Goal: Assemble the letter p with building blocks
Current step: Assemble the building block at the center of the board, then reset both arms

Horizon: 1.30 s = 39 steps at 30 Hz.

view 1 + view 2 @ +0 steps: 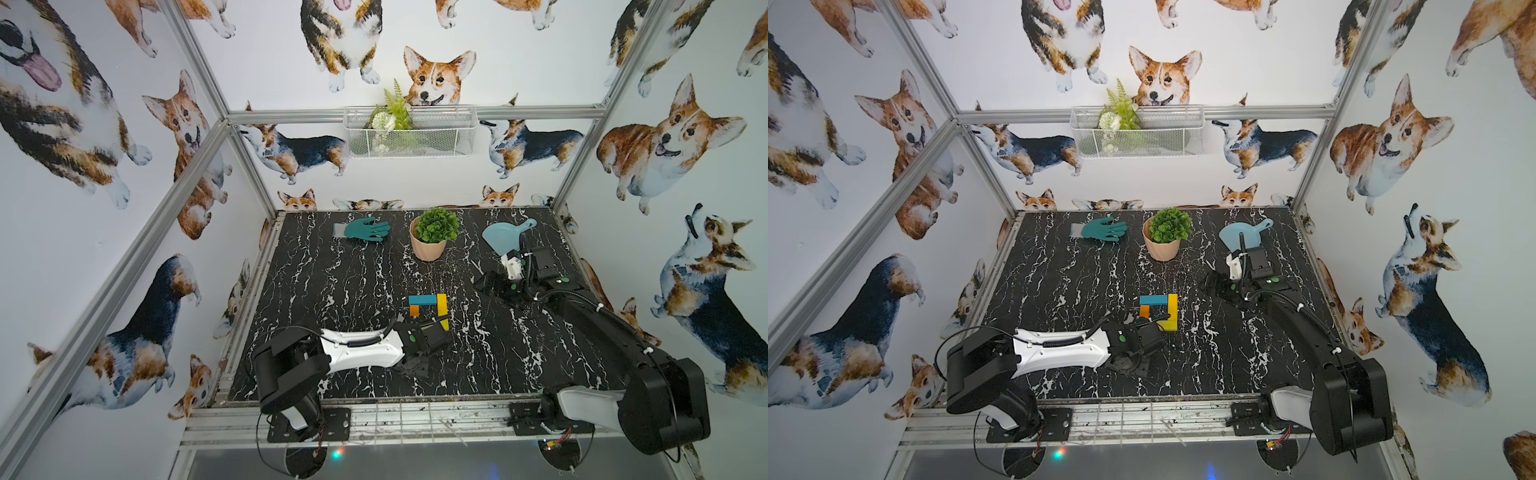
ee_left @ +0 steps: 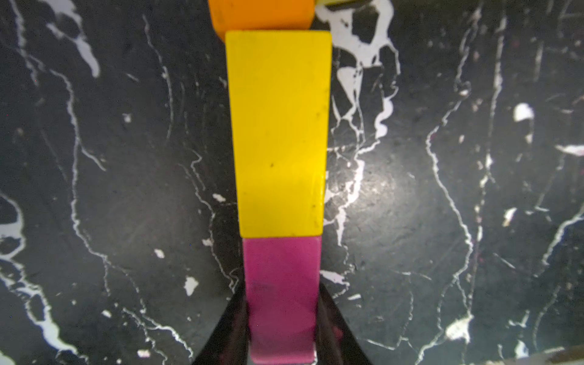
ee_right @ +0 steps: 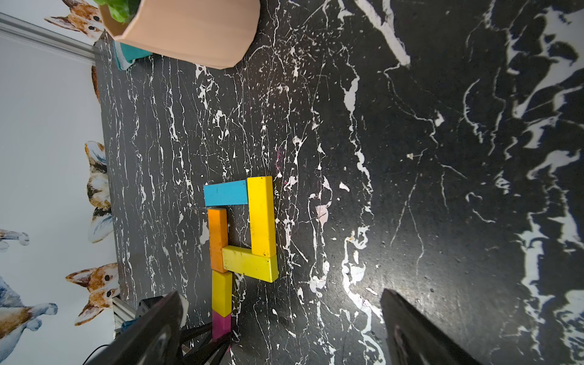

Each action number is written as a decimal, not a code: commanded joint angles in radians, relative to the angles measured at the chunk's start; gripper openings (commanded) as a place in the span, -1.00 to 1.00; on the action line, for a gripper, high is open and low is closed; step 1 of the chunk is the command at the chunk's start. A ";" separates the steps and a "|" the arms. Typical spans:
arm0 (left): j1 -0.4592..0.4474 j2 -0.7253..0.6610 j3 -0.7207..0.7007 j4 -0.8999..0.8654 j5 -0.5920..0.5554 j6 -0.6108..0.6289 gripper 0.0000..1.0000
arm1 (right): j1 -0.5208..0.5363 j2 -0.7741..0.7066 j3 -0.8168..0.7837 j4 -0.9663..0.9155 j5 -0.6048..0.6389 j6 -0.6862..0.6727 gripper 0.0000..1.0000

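A robot lab booth, dressed up like a cosy room.
Metal bars [image 1: 291, 116] make a box, and the walls [image 1: 291, 50] are covered in dog pictures. A left robot arm [image 1: 361, 347] and a right robot arm [image 1: 590, 316] are bolted to a rail [image 1: 415, 419] at the front of a black table [image 1: 332, 274]. A wire basket [image 1: 436, 137], a potted plant [image 1: 432, 237], a glove [image 1: 365, 229] and a dustpan [image 1: 500, 239] sit around.

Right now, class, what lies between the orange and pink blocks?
A yellow block, touching the orange block and pink block end to end, in the left wrist view.
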 commanded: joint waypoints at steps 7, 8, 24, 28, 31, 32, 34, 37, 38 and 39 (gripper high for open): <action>0.002 -0.015 -0.001 0.006 -0.002 -0.005 0.05 | -0.001 -0.004 0.003 -0.011 -0.005 0.000 0.99; 0.002 -0.015 0.003 0.002 -0.003 -0.005 0.10 | -0.001 -0.004 0.002 -0.011 -0.004 0.000 0.99; 0.022 -0.138 0.190 -0.227 -0.255 0.132 0.78 | -0.002 -0.014 0.070 -0.053 0.036 -0.049 0.99; 0.071 -0.208 0.268 -0.247 -0.367 0.238 0.99 | -0.002 -0.024 0.102 -0.076 0.060 -0.075 0.99; 0.155 -0.287 0.283 -0.188 -0.415 0.351 0.99 | -0.001 -0.032 0.125 -0.094 0.084 -0.096 0.99; 0.200 -0.318 0.274 -0.159 -0.406 0.392 0.99 | -0.003 -0.033 0.132 -0.099 0.088 -0.103 0.99; 0.281 -0.381 0.237 -0.087 -0.385 0.477 0.99 | -0.004 -0.041 0.141 -0.111 0.101 -0.122 0.99; 0.429 -0.483 0.159 0.017 -0.345 0.578 0.99 | -0.011 -0.060 0.143 -0.118 0.141 -0.163 0.99; 0.457 -0.503 0.141 0.042 -0.333 0.593 0.99 | -0.015 -0.064 0.143 -0.114 0.144 -0.170 0.99; 0.514 -0.547 0.099 0.101 -0.298 0.624 0.99 | -0.019 -0.064 0.142 -0.113 0.146 -0.173 0.99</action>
